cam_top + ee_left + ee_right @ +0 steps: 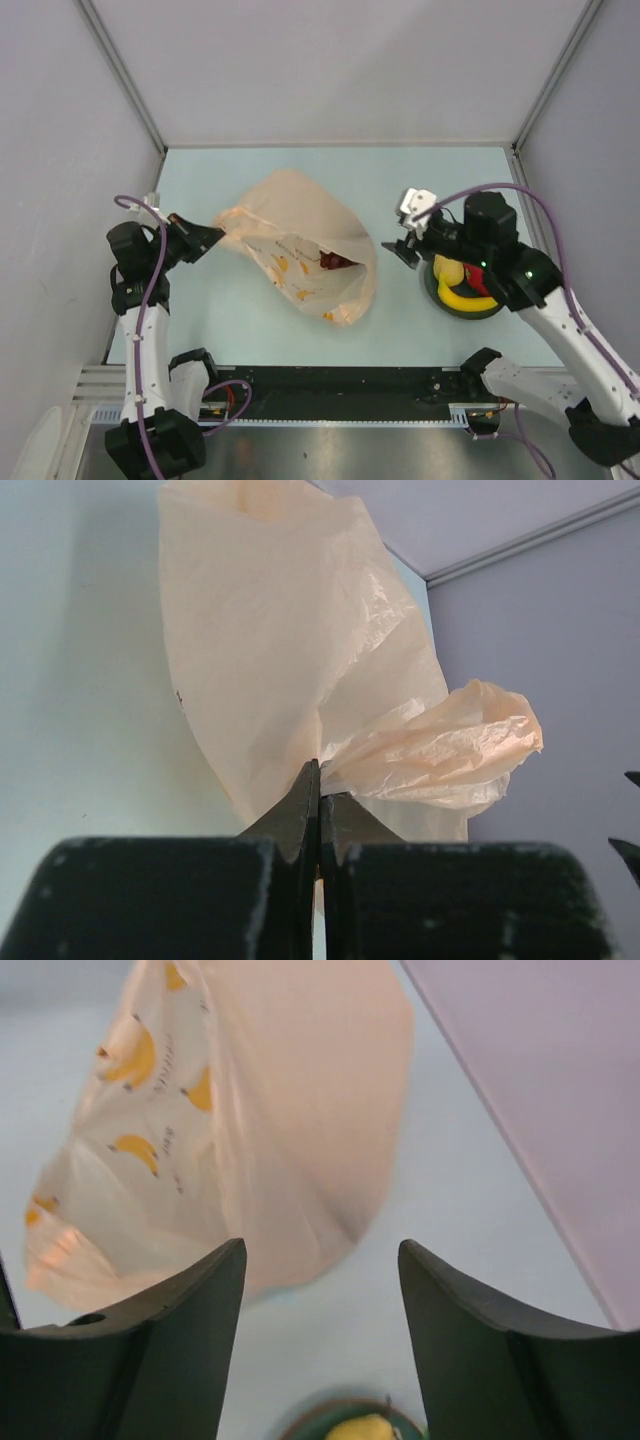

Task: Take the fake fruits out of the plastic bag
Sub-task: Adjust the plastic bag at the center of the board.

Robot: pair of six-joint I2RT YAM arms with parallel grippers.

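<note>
The peach-orange plastic bag (300, 245) printed with bananas lies on the table's middle, its mouth facing the front. A dark red fruit (337, 262) shows inside near the mouth. My left gripper (214, 238) is shut on the bag's left corner (420, 755). My right gripper (400, 250) is open and empty, just right of the bag's mouth (250, 1130). A yellow banana (462, 297), a yellow fruit (447, 269) and a red piece (480, 283) lie on the dark round plate (440, 300) under the right arm.
Grey walls close the table at the back and both sides. The plate's rim shows at the bottom of the right wrist view (320, 1422). Bare table lies behind the bag and in front of it.
</note>
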